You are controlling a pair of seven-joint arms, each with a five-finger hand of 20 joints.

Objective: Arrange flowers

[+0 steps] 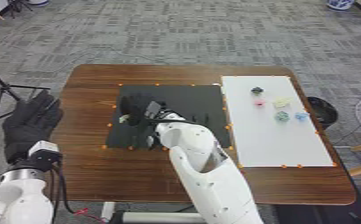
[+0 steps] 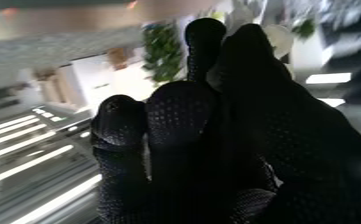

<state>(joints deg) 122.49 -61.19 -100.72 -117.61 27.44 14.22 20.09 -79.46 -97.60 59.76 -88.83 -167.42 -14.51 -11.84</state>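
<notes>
My right hand [image 1: 139, 111] is over the black mat [image 1: 175, 92] in the head view, with a small pale flower [image 1: 123, 119] beside it. In the right wrist view, the thumb and a finger of my right hand [image 2: 190, 120] pinch together, white petals [image 2: 280, 41] showing just past their tips and green leaves [image 2: 161, 49] to one side. The stem is hidden by the glove. My left hand [image 1: 32, 120] has straight fingers, off the table's left edge. On the white board [image 1: 279, 147] lie dark [image 1: 257, 90], pink [image 1: 259, 102], yellow [image 1: 283, 102], green [image 1: 281, 116] and blue [image 1: 302, 116] flowers.
The brown wooden table [image 1: 141, 175] carries both mats, which have small orange markers along their edges. A black bin [image 1: 322, 112] stands beyond the right edge. At the far left is a black tripod [image 1: 6, 87].
</notes>
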